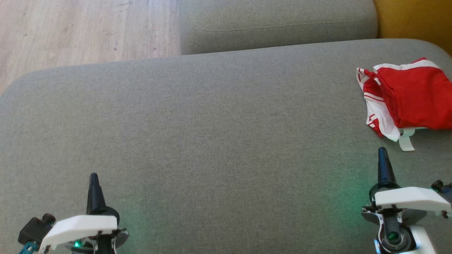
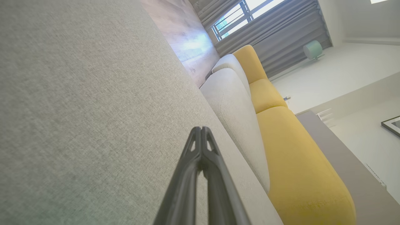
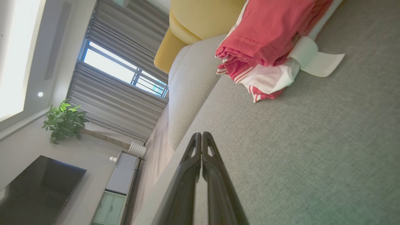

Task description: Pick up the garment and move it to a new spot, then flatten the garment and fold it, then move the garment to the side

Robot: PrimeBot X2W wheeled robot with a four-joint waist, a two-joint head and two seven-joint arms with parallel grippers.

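The garment [image 1: 411,98] is red with white stripes and trim, lying bunched and loosely folded at the far right of the grey sofa seat [image 1: 212,141]. A white tag sticks out of its near edge. The right wrist view has the garment [image 3: 265,37] at its top, well ahead of the fingertips. My right gripper [image 1: 382,151] hovers just short of it, fingers shut together and empty, as my right gripper [image 3: 201,135] also reads from the wrist. At the lower left my left gripper [image 1: 93,175] is shut and empty over bare cushion, far from the cloth; its tips [image 2: 201,128] touch.
A grey back cushion [image 1: 279,24] runs along the far edge, with a yellow cushion [image 1: 416,21] at the far right. Wooden floor [image 1: 81,31] lies beyond the seat's rounded far-left edge. Broad bare seat stretches between the two grippers.
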